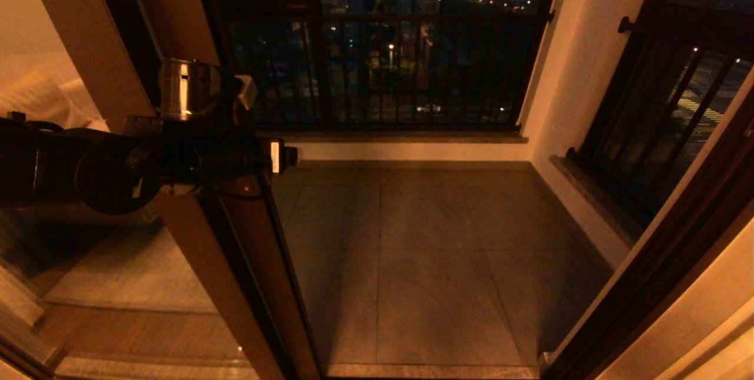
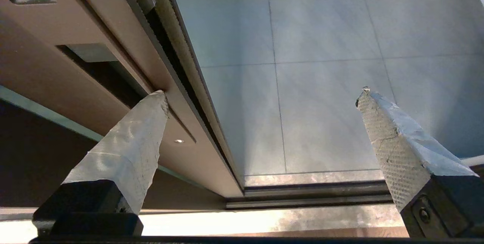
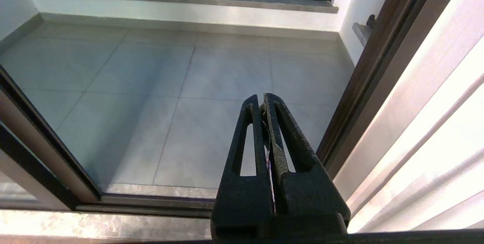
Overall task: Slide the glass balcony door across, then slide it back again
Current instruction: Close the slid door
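The glass balcony door stands at the left with its dark brown stile leaning across the head view, and the doorway beside it is open to the balcony. My left gripper is at the stile's edge, at about mid height. In the left wrist view the left gripper is open wide astride the door. One fingertip rests at the end of the recessed handle slot, while the other hangs over the open floor. My right gripper is shut and empty, held well above the floor.
The floor track runs across the threshold. Beyond it lies the grey tiled balcony floor, bounded by black-barred windows and a white wall. The dark door jamb bounds the opening on the right.
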You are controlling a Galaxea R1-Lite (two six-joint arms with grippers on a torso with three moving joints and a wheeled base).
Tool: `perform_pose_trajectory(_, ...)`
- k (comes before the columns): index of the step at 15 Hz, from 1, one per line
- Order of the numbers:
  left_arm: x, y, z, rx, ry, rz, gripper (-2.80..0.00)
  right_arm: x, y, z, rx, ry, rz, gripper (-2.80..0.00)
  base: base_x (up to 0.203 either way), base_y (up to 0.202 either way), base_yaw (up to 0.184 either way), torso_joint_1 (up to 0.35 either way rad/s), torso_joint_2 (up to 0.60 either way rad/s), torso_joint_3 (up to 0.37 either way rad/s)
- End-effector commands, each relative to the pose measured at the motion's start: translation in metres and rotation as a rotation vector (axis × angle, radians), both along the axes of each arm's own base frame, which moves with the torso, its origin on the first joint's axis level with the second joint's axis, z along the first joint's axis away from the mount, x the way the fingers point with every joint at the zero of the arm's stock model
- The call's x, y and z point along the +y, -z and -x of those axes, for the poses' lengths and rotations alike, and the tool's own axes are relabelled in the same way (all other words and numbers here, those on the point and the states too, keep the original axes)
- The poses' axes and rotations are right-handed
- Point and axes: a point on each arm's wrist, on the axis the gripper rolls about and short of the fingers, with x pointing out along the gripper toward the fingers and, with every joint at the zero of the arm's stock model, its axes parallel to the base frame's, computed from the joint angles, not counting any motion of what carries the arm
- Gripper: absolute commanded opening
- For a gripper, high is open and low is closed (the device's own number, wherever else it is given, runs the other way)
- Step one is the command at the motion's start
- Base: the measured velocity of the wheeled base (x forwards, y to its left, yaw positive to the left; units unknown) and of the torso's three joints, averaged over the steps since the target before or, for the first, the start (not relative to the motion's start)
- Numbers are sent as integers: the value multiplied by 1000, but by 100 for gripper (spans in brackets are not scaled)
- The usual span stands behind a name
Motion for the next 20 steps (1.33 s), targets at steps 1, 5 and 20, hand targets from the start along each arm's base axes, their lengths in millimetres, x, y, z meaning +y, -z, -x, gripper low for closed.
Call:
perform_pose_trajectory(1,-1,0,0,-2,1,1,0,0,1,0,2,-1,1,-280,0,0,0,0,0,0)
perform_pose_trajectory(5,-1,0,0,-2,1,3,0,0,1,0,2,-1,1,-280,0,0,0,0,0,0)
perform_pose_trajectory(20,11,6,2,21,-27,-9,0,0,1,0,2,-1,1,-280,0,0,0,0,0,0)
